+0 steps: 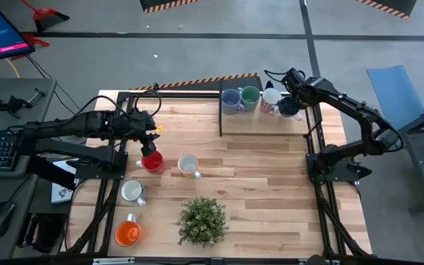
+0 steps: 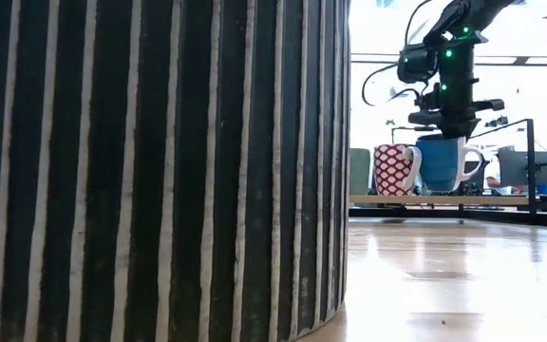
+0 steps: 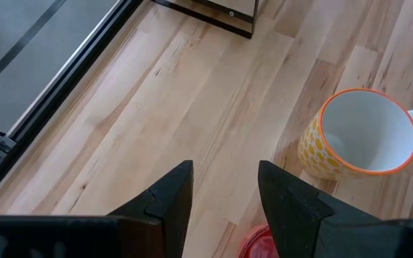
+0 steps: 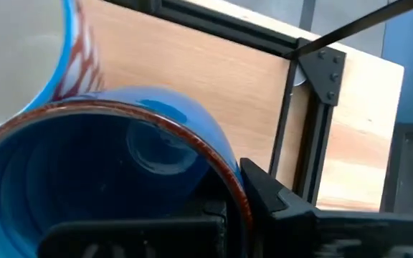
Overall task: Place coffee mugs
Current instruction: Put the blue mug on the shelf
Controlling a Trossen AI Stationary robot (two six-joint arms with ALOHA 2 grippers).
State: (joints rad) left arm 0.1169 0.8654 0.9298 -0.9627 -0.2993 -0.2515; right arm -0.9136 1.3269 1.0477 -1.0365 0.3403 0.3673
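High view: even, diffuse overhead light; the pale wooden desk [image 1: 256, 177] is evenly lit, with soft short shadows beside the leafy green potted plant [image 1: 202, 221] and the glossy red ceramic mug [image 1: 152, 161]. Low view: strongly backlit, the room behind blown out to near white; a broad sheen lies on the desk surface. The dark ribbed cylinder with pale vertical stripes [image 2: 160, 161] fills the near side, soft-edged and out of focus. Left wrist view: bright, flat light, sharp wood grain; the yellow-patterned mug with an orange rim [image 3: 357, 136] throws a faint shadow. Right wrist view: the glossy blue mug with a brown rim [image 4: 113, 172] sits very close, blurred, with a pale highlight inside.
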